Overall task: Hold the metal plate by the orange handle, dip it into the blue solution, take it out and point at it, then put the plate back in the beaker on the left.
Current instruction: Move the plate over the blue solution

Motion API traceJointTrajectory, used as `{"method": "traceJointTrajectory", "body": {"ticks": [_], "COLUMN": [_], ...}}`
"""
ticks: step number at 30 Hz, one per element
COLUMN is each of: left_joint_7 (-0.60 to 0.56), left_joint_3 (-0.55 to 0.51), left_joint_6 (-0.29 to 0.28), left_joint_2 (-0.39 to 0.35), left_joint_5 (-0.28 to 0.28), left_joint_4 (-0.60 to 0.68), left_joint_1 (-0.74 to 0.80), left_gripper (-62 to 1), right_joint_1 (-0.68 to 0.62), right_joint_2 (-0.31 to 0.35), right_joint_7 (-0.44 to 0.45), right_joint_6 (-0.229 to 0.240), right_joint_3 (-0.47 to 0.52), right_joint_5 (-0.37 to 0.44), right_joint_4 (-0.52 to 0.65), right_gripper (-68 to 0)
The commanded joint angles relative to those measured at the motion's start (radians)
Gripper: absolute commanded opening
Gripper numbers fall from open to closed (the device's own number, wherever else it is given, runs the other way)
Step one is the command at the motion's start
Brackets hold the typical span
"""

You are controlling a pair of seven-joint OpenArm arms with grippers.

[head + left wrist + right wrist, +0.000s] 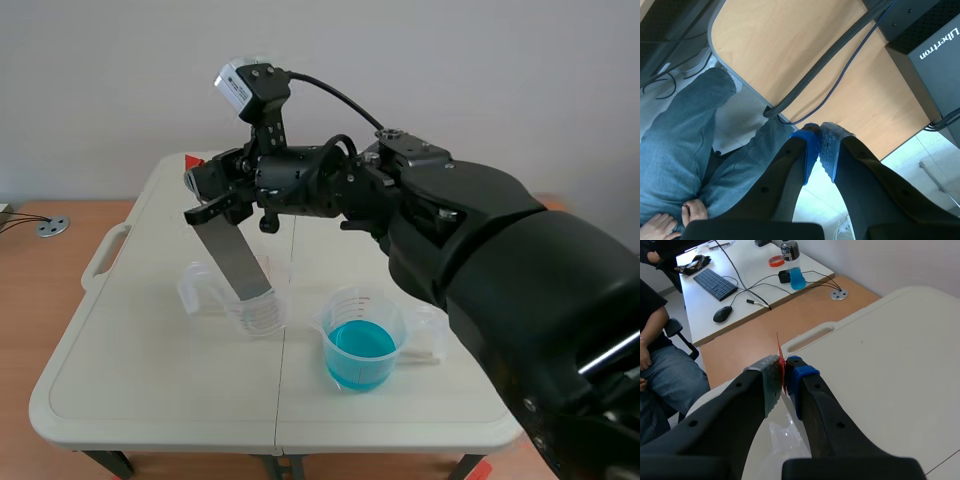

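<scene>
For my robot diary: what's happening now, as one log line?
right gripper: shut on orange handle | metal plate: tilted, lower end in left beaker | blue solution: apart from plate | left gripper: shut, empty

The metal plate [235,260] is dull grey, its handle [780,352] orange-red. The black right claw [784,366] carries one grey dotted pad and one blue; so does the left claw [820,128]. Lower centre-right of the scene view, bright blue solution [360,345] fills a clear beaker [345,300] with printed lines. The counter [150,370] is cream.
</scene>
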Motion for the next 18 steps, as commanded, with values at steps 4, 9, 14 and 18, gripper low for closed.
{"method": "traceJointTrajectory", "body": {"ticks": [4,9,14,18], "left_joint_7": [-0.003,-0.003,-0.006,-0.006], "left_joint_3": [-0.004,-0.004,-0.004,-0.004], "left_joint_6": [-0.002,-0.002,-0.002,-0.002], "left_joint_2": [0.002,0.002,0.002,0.002], "left_joint_5": [-0.005,-0.005,-0.005,-0.005], "left_joint_4": [0.008,0.008,0.008,0.008], "left_joint_1": [0.008,0.008,0.008,0.008], "left_gripper": [-57.5,-57.5,-57.5,-57.5], "right_joint_1": [-0.019,-0.068,-0.112,-0.148], "right_joint_2": [0.017,0.041,0.061,0.072], "right_joint_7": [0.012,0.008,-0.011,-0.023], "right_joint_6": [0.003,-0.001,-0.001,-0.005], "right_joint_3": [0.008,0.032,0.056,0.071], "right_joint_5": [-0.02,-0.037,-0.04,-0.054], "right_joint_4": [0.121,0.22,0.32,0.402], "right_gripper": [-66.0,-66.0,-66.0,-66.0]}}
